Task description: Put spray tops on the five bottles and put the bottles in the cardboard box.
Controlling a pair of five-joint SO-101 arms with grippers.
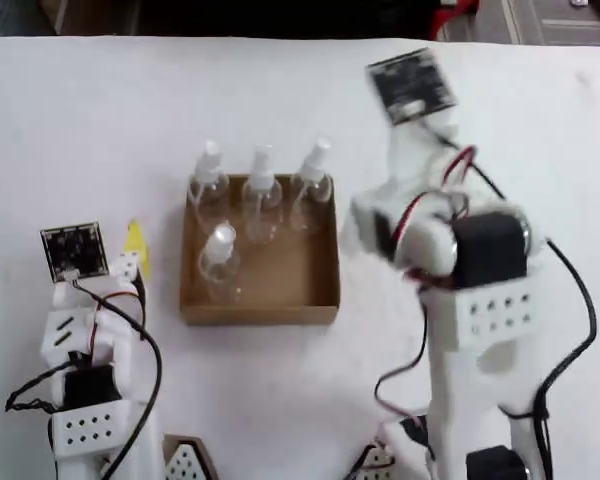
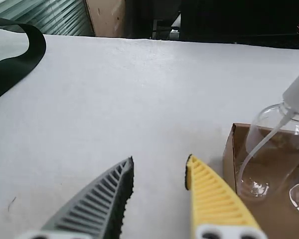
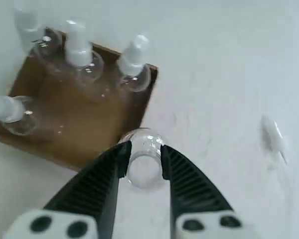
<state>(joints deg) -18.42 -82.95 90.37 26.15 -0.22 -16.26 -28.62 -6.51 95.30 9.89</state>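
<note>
1. We see the cardboard box [image 1: 280, 312], a shallow brown tray with straight walls and an open top. It stands in the middle of the white, matte table [image 1: 100, 120].
2. Four capped bottles [image 1: 262, 195] stand upright inside it. Three are in a row along the far wall, and one is alone nearer the front, on the left arm's side.
3. Each of these is round and made of clear plastic, with a white spray top. In the left wrist view, a thin dip tube curves down inside the nearest one.
4. The fifth bottle [image 3: 140, 172] has no top, so we look straight into its open round neck. It is outside the box, just beside one corner. We cannot tell whether it rests on the table.
5. The right gripper [image 3: 143, 151] has black, wedge-shaped fingers. They press against both sides of that bare bottle and grip it.
6. The left gripper [image 2: 159, 159] has one grey finger and one yellow, both ribbed and tapering to a point. They stand moderately apart with nothing between them, over the table just beside the box.
7. A small white piece with a thin tail lies on the table, well apart from the box. It is blurred but looks to us like a loose spray top [image 3: 273, 135].
</note>
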